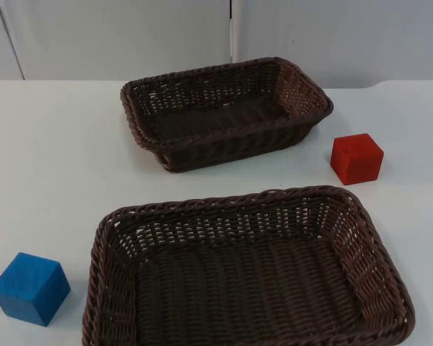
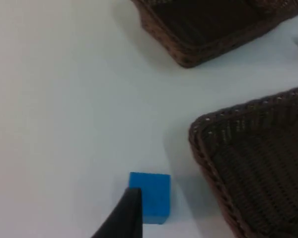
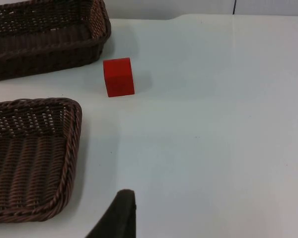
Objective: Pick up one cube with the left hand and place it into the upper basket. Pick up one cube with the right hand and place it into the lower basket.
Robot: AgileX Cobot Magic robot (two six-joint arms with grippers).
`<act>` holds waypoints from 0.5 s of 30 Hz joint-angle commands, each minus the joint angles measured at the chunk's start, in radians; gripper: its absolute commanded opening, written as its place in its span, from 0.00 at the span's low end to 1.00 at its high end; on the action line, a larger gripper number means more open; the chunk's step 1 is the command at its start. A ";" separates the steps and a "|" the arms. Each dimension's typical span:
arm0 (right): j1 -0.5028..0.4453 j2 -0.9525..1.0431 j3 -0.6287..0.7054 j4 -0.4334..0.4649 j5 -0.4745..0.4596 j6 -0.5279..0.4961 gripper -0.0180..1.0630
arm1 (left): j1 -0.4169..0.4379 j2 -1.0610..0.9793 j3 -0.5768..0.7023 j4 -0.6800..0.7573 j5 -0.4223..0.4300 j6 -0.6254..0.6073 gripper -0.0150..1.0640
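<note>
Blue cube [image 1: 30, 287] lower left on the surface [image 1: 50, 151], beside lower basket [image 1: 249, 205]; red cube [image 1: 356, 158] right of upper basket [image 1: 146, 112]. Probably light, rigid, flat-sided: pinch across opposite faces. Left gripper [image 2: 120, 218] well above blue; right gripper [image 3: 116, 215] well short of red; jaws' state: cannot tell.

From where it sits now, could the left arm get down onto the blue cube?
Probably yes. The blue cube sits alone on bare white table, apart from the lower basket. In the left wrist view the left gripper fingertip is well above it, nothing between.

Blue cube [image 1: 30, 288], red cube [image 1: 356, 158], brown woven baskets [image 1: 224, 112]
</note>
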 commanded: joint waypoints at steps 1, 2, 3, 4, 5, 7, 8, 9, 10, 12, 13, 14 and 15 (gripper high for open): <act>-0.004 -0.003 0.002 -0.002 -0.003 -0.008 0.99 | 0.001 0.044 -0.016 -0.050 -0.027 0.040 0.99; -0.004 -0.003 0.002 -0.002 -0.003 -0.008 0.99 | 0.001 0.085 -0.032 -0.068 -0.040 0.049 0.99; -0.004 -0.003 0.002 -0.002 -0.003 -0.008 0.99 | 0.001 0.115 -0.041 -0.073 -0.045 0.054 0.99; -0.004 -0.003 0.002 -0.002 -0.003 -0.008 0.99 | 0.001 0.143 -0.047 -0.075 -0.050 0.061 0.99; -0.004 -0.003 0.002 -0.002 -0.003 -0.008 0.99 | 0.001 0.170 -0.054 -0.075 -0.055 0.069 0.99; -0.004 -0.003 0.002 -0.002 -0.003 -0.008 0.99 | 0.001 0.193 -0.060 -0.077 -0.063 0.076 0.99; -0.004 -0.003 0.002 -0.002 -0.003 -0.008 0.99 | 0.001 0.220 -0.063 -0.077 -0.067 0.076 0.99; -0.004 -0.003 0.002 -0.002 -0.003 -0.008 0.99 | 0.001 0.244 -0.066 -0.079 -0.071 0.076 0.99; -0.004 -0.003 0.002 -0.002 -0.003 -0.008 0.99 | 0.001 0.270 -0.067 -0.083 -0.076 0.076 0.99; -0.004 -0.003 0.002 -0.002 -0.003 -0.008 0.99 | 0.001 0.290 -0.067 -0.085 -0.082 0.080 0.99; -0.004 -0.003 0.002 -0.002 -0.003 -0.008 0.99 | 0.001 0.315 -0.067 -0.091 -0.085 0.091 0.99; -0.004 -0.003 0.002 -0.002 -0.003 -0.008 0.99 | 0.001 0.340 -0.067 -0.103 -0.092 0.106 0.99; -0.004 -0.003 0.002 -0.002 -0.003 -0.008 0.99 | -0.003 0.360 -0.067 -0.115 -0.100 0.115 0.99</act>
